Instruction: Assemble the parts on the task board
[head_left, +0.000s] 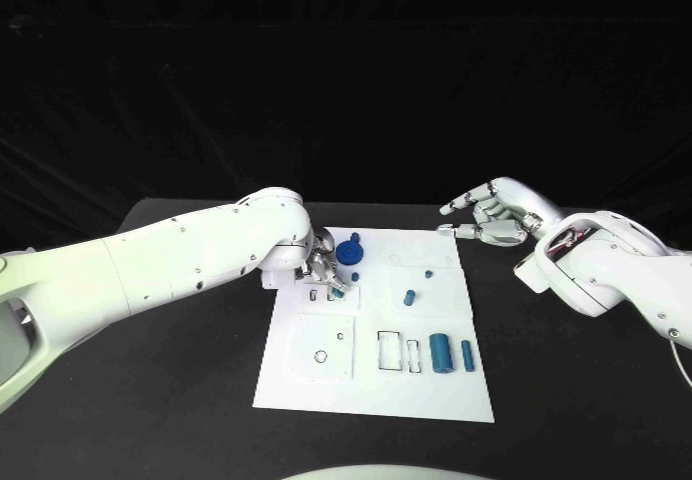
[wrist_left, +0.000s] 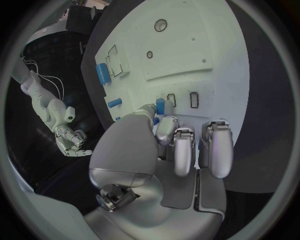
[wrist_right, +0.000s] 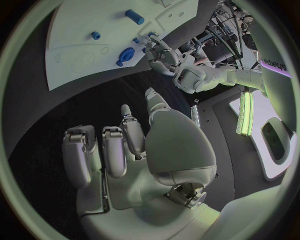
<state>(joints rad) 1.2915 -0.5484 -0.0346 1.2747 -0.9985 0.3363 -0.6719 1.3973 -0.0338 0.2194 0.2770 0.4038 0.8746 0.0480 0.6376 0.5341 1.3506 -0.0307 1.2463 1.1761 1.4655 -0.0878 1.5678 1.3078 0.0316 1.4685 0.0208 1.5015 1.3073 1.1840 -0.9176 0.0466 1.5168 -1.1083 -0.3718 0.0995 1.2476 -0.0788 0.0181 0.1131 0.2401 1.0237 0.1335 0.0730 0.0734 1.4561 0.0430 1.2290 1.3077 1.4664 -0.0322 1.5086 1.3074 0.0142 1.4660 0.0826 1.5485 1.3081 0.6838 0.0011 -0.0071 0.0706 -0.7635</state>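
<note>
Evidently a small blue part (wrist_left: 160, 106) is pinched at the fingertips of the left hand (head_left: 326, 270), which is lowered onto the task board (head_left: 433, 395) close to its far-left corner. In the left wrist view the part is seen standing up from the thumb tip, its long axis pointing out away from the palm toward the board. Just beyond those fingertips two small dark-outlined slots (wrist_left: 194, 99) are cut into the white plate, and the held part lies almost touching the nearer one; it is judged that the coming move turns on lining the part's long axis with that slot and pressing it down. A round blue knob-shaped part (head_left: 351, 253) stands just beside the left hand, on the side toward the right arm.

The right hand (head_left: 493, 220) is held above the black table (head_left: 173, 400) off the board's far-right corner, well apart from every part. Its fingers are loosely curled with gaps between them, and nothing is gripped or touched by it.

Other blue parts are left lying nearer the robot than the working hand: a short peg (head_left: 410, 297) near the board's middle, and a thick cylinder (head_left: 440, 353) with a thinner one (head_left: 467, 352) beside it. The left hand is plainly the nearer one to the slots.
</note>
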